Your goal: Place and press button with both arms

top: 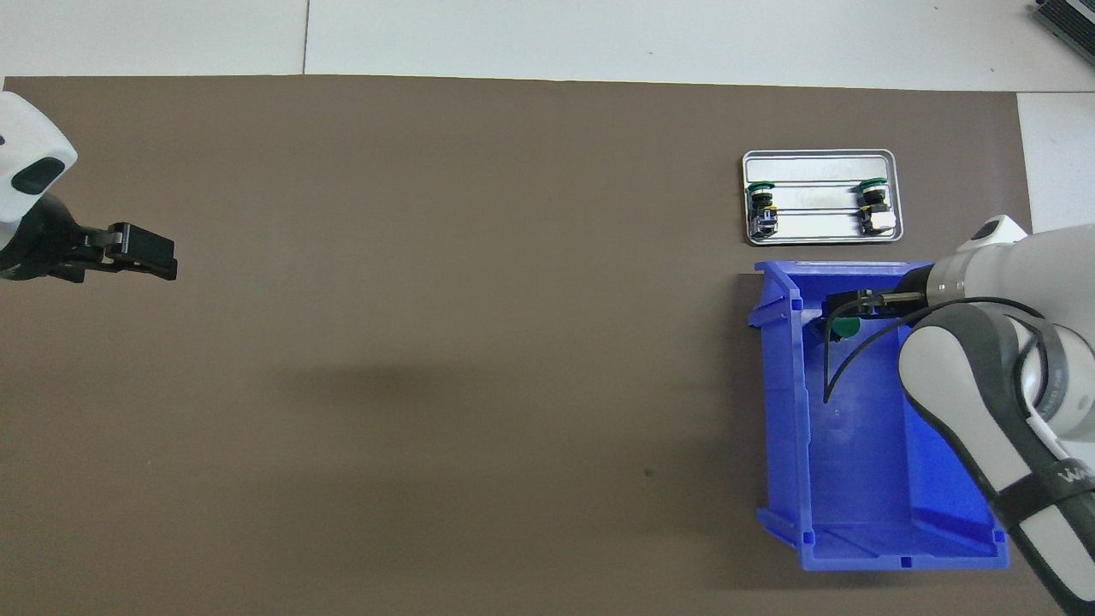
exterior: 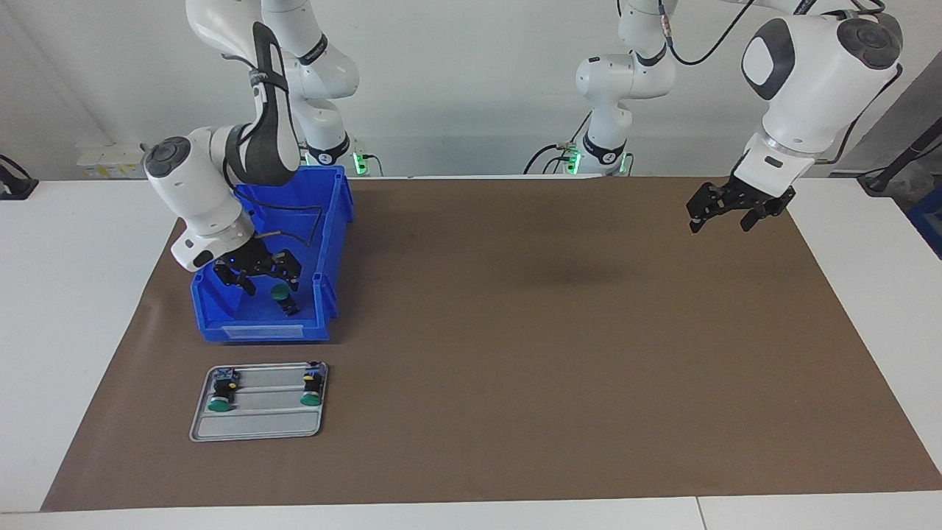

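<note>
Button [exterior: 280, 292]: green cap up, lying on the floor of the blue bin [exterior: 331, 221], at the bin's end farther from the robots. In the overhead view the cap [top: 846, 328] shows just inside the bin wall that faces the middle of the tabletop. Nothing grips it.

Right gripper [exterior: 257, 278]: inside the bin, directly over the button. Fingers [exterior: 293, 268] spread apart, one to each side of the cap and above it, holding nothing. A black cable loops from the wrist down into the bin.

Blue bin: stands on the brown mat [exterior: 515, 331] at the right arm's end of the tabletop, long axis running away from the robots. Apart from the button and the gripper, its floor is bare as far as can be seen.

Grey tray [exterior: 257, 427]: on the mat just beside the bin, farther from the robots than the bin. Two more green-capped buttons [exterior: 219, 397] [exterior: 312, 391] lie in it on their sides, one near each short end, caps pointing away from the bin.

Left gripper [exterior: 725, 213]: hangs in the air over the mat at the left arm's end of the tabletop, well apart from the bin. Fingers wide open, empty. This arm waits.
</note>
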Action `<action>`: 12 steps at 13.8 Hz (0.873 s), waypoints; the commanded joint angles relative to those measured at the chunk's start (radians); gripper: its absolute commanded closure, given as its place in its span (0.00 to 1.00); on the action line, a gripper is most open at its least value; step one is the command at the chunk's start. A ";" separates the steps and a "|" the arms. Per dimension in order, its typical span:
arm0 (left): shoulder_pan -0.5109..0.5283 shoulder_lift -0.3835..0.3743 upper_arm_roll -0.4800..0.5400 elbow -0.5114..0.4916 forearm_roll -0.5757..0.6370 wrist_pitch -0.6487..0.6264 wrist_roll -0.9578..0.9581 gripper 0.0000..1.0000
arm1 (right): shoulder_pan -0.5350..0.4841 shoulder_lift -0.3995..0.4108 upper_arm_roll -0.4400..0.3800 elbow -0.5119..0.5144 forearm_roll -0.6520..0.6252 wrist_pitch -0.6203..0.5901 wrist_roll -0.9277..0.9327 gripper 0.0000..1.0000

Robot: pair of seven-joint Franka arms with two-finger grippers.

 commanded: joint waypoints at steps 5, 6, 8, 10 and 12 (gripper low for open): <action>0.005 -0.029 -0.004 -0.035 0.011 0.019 -0.004 0.00 | 0.041 -0.126 0.015 0.184 -0.094 -0.336 0.249 0.00; 0.005 -0.027 -0.004 -0.035 0.011 0.021 -0.004 0.00 | 0.041 -0.120 0.015 0.238 -0.097 -0.382 0.266 0.00; 0.005 -0.029 -0.004 -0.035 0.011 0.021 -0.004 0.00 | 0.040 -0.094 0.015 0.357 -0.139 -0.477 0.265 0.00; 0.005 -0.029 -0.004 -0.035 0.011 0.021 -0.004 0.00 | 0.037 -0.049 0.015 0.491 -0.148 -0.584 0.265 0.00; 0.005 -0.029 -0.004 -0.035 0.011 0.021 -0.004 0.00 | 0.037 0.004 0.015 0.618 -0.163 -0.670 0.263 0.00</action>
